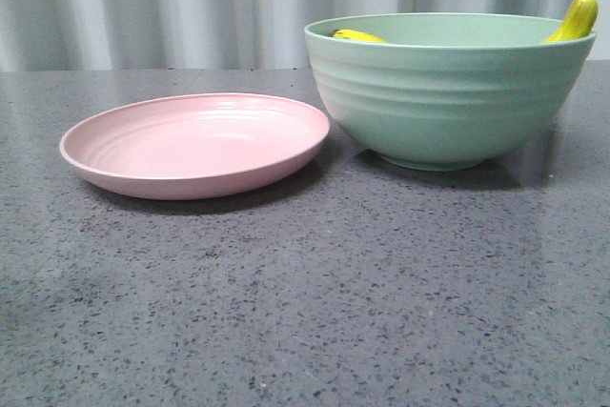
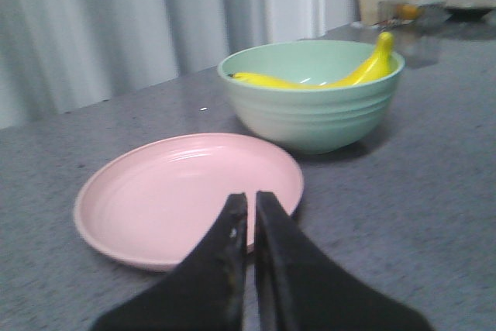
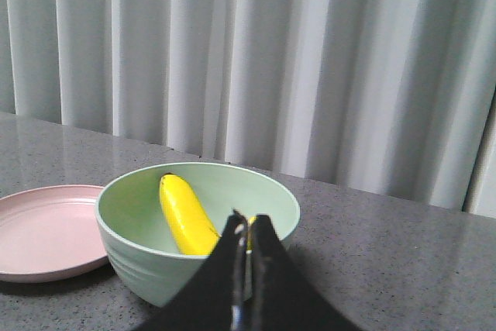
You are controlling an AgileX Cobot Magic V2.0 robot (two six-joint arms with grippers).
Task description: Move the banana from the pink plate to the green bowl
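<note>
I see the banana (image 2: 325, 81) — smooth, curved, yellow — lying inside the green bowl (image 1: 448, 92), one tip poking above the ribbed matte rim. The bowl stands toward the tabletop's (image 1: 305, 312) far right edge on speckled grey stone. Just beside it sits the shallow pink plate (image 1: 195, 145), ringed with faint ridges. My left hand (image 2: 251, 203) and right hand (image 3: 249, 226) both have their dark fingers pressed together, gripping nothing.

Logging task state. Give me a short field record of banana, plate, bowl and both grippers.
banana: inside the bowl, one end leaning above the rim
bowl: upright on the table, right of the plate
plate: holds nothing
left gripper: shut, holds nothing, near the plate
right gripper: shut, holds nothing, near the bowl
</note>
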